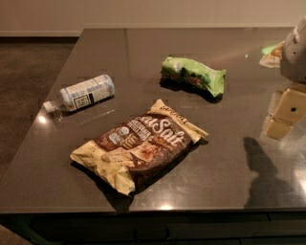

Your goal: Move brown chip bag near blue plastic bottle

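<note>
A broad, dark desk (143, 52) fills most of the view. Its top is polished and stone-like, and soft glints of light are thrown back from it, with a bright spot at the near edge. Beyond the left edge a dull brown floor (28, 72) can be made out, and a pale plain wall (143, 12) is seen along the back.

The biggest thing on the surface is the brown chip bag (138, 143). It is laid flat near the front middle of the desk and set on a diagonal. Its foil is crinkled, its ends are cream-yellow, and the white "Salt" lettering is turned up to the camera. It is touched by nothing.

Behind it and a little to the right a smaller green snack bag (193, 75) is found, puffed and wrinkled, also lying flat.

Off to the left the blue plastic bottle (83, 93) is seen on its side. Its body is clear, a pale label is wrapped around it, and a black-and-white square mark is printed there. Its white cap (48, 106) is pointed toward the left edge. Bare desk is left between bottle and brown bag.

At the far right the hand (286, 115) is caught, blocky and cream-coloured, held over the right side of the desk and well apart from the brown bag. It is spread wide open, and nothing is seen to be held. Its dark shadow (263, 167) is cast on the surface below.
</note>
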`<move>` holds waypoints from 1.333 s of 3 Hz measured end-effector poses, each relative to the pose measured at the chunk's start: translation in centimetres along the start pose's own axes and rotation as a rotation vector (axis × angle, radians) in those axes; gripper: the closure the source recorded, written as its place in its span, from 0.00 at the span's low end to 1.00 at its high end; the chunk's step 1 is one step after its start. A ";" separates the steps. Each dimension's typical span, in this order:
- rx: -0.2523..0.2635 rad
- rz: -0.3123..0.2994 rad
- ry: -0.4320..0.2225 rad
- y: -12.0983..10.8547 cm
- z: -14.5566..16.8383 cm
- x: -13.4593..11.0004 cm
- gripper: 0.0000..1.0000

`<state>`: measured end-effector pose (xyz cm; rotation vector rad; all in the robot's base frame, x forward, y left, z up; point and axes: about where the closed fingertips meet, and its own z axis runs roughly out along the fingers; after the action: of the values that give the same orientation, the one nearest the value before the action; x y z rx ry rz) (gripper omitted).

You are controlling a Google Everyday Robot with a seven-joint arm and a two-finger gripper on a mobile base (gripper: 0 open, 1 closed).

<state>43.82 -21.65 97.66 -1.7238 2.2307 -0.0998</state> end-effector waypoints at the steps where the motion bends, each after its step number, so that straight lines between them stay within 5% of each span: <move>1: 0.000 -0.002 -0.001 0.0 0.0 -0.1 0.00; 2: -0.001 -0.060 -0.047 0.0 0.4 -3.0 0.00; 4: -0.075 -0.310 -0.119 1.6 5.3 -12.6 0.00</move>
<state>46.65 -8.44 94.85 -2.0478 1.8933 0.0166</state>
